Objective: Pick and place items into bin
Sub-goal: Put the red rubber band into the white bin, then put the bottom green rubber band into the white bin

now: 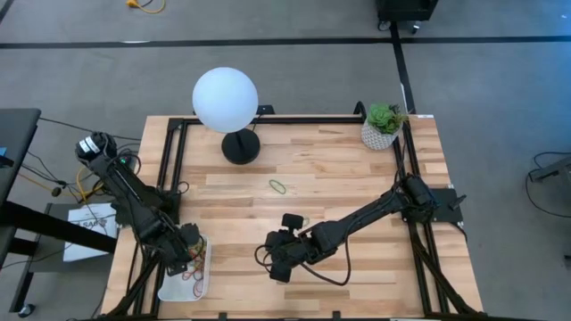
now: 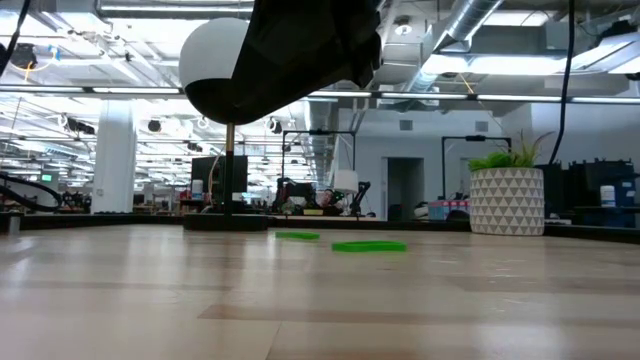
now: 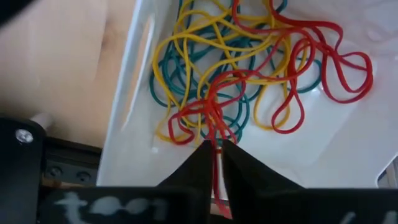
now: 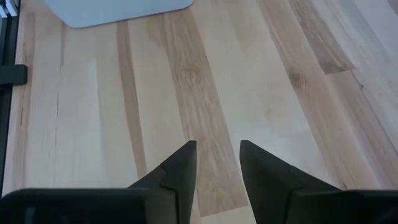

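Note:
The white bin (image 1: 169, 292) stands at the table's near left corner and holds a tangle of red, yellow and blue-green rubber bands (image 3: 236, 68). My left gripper (image 3: 215, 149) hangs just above it, fingers pointing down, shut on a red rubber band (image 3: 323, 62). A green band (image 1: 279, 186) lies on the table's middle; the low view shows two green bands (image 2: 368, 245) (image 2: 297, 236). My right gripper (image 4: 217, 149) is open over bare wood near the table's front middle (image 1: 278, 260), touching nothing. My left gripper pinches strands of the red band (image 3: 216, 134) between its two fingertips, coming from above and pointing down into the bin. The strands gather into the narrow gap between the fingers. The band's other loops (image 3: 348, 74) lie spread on the pile of bands in the bin.
A white globe lamp (image 1: 226, 100) on a black base stands at the far middle, and a potted plant (image 1: 382, 127) at the far right corner. A corner of the bin (image 4: 118, 9) shows ahead of my right gripper. Bare wood lies between the arms.

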You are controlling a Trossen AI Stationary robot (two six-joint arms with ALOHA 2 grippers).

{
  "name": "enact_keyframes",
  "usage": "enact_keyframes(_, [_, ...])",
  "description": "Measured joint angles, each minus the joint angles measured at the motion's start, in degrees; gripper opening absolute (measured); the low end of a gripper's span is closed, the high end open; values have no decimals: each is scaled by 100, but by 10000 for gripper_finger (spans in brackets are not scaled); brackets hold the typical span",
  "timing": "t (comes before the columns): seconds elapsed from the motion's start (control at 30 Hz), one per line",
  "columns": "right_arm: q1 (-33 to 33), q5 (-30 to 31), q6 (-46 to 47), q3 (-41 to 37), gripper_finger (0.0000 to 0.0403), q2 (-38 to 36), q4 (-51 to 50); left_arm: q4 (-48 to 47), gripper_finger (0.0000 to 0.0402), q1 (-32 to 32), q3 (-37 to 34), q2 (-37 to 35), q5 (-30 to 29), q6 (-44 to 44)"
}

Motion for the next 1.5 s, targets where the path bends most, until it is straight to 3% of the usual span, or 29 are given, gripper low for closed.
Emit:
enact_keyframes(0.3, [-61,-13,-4,0,118,2,-2,1,97,273,0,0,-288,616])
enact_keyframes(0.57, [-165,13,-452,0,118,-1,-504,207,107,679,416,-11,-573,2165])
enact_keyframes(0.8, [-510,213,-407,0,118,-15,-2112,125,98,1183,1349,-33,-2238,3798])
enact_keyframes(0.97, [-917,220,-314,0,118,-15,-3103,-166,98,2031,1591,-33,-3307,4600])
enact_keyframes(1.17, [-1333,-1139,-1166,3,118,122,-3133,-444,98,3236,1585,-1,-3230,5348])
enact_keyframes(1.33, [-1492,-1217,-1429,1,118,184,-3132,-438,98,3826,1585,-2,-2717,5901])
enact_keyframes(1.5, [-1622,-1363,-1447,0,118,186,-3077,-381,97,4082,1585,-2,-2667,6159])
